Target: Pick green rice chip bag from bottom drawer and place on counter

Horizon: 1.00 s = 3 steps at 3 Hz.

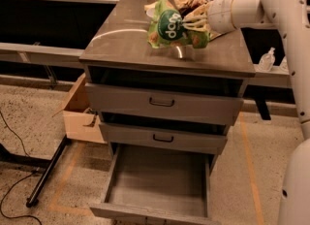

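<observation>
Releasing bag (169,26) from claw (193,23) over table (121,42), toward its back; can't tell whether touching. Seeing drawer (160,180) pulled out below table.

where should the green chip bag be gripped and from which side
Pinch the green chip bag at the end on the picture's right, coming in from that side, where the gripper is. The bag sits tilted over the counter with its logo facing the camera, so that crinkly end probably offers thin material two fingers can close across.
</observation>
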Available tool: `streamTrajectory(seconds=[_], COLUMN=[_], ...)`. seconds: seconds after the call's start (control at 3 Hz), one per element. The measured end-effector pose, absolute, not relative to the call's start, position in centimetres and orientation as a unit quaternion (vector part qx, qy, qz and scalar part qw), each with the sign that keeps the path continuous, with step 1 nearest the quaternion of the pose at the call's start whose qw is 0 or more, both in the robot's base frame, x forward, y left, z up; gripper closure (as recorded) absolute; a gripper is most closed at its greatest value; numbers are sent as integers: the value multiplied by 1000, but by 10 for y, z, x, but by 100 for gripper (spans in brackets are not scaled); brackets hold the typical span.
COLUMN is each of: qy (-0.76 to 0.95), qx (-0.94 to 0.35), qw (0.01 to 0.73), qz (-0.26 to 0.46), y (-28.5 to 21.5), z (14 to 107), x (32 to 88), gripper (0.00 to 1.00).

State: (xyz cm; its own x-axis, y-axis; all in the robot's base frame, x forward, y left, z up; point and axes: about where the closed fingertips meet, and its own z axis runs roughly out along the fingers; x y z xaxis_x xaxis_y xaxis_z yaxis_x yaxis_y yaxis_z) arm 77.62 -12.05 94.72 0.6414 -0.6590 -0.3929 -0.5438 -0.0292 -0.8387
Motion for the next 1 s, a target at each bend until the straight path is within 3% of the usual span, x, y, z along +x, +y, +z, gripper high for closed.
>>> streamTrajectory(seconds=[1.0], qy=[450], qx=[-697], qw=[557], qz=[-40], y=[-123], z=[931], x=[791], gripper=[14])
